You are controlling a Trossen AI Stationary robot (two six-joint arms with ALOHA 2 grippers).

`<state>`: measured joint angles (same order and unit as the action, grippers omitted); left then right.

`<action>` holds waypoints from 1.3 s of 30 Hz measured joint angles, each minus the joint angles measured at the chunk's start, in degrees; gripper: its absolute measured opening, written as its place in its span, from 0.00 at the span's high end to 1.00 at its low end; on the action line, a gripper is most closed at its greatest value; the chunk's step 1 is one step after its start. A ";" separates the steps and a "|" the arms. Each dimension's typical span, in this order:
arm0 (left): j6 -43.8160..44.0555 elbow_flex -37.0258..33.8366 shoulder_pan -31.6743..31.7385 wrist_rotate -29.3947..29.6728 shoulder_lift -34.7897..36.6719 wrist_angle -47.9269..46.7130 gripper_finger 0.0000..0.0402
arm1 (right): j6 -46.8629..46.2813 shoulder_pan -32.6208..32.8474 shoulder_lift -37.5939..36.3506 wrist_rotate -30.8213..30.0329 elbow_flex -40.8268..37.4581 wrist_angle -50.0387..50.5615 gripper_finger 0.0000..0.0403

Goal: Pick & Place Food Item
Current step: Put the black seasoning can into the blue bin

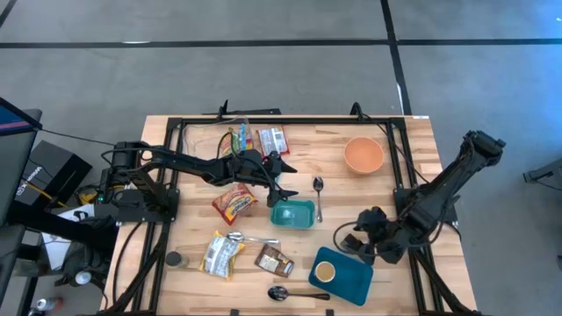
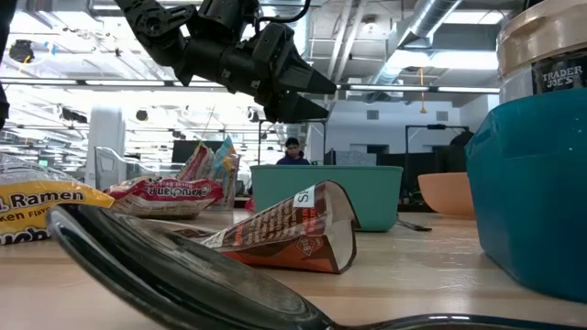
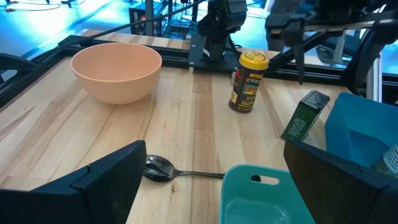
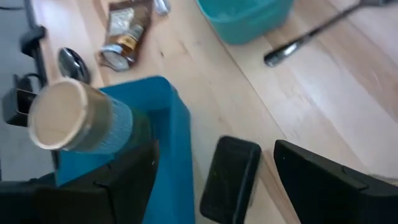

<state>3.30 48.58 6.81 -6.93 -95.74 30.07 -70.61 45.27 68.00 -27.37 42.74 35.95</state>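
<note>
Spoon (image 2: 183,275) nearest; jar (image 2: 541,55) reads "Trader Joe's", packet (image 2: 37,206) "Ramen". Left gripper (image 1: 283,189) spread wide above teal tub (image 1: 293,213); right gripper (image 1: 349,239) wide, empty.

1. The left arm reached from the table's left edge toward its middle, its links stretched nearly flat.
2. The left gripper (image 1: 279,185) hung above the tabletop with its fingers (image 3: 106,180) spread wide, holding nothing.
3. The right arm folded in from the right edge, bent sharply.
4. The right gripper (image 1: 349,240) sat low, fingers (image 4: 323,180) apart and empty.
</note>
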 joint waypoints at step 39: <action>-0.01 0.00 0.00 0.01 0.00 0.00 0.07 | -2.93 -1.48 20.49 5.07 14.86 18.16 0.30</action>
<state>3.29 48.58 6.81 -6.92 -95.74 30.07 -73.54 43.79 88.49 -22.29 57.60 54.11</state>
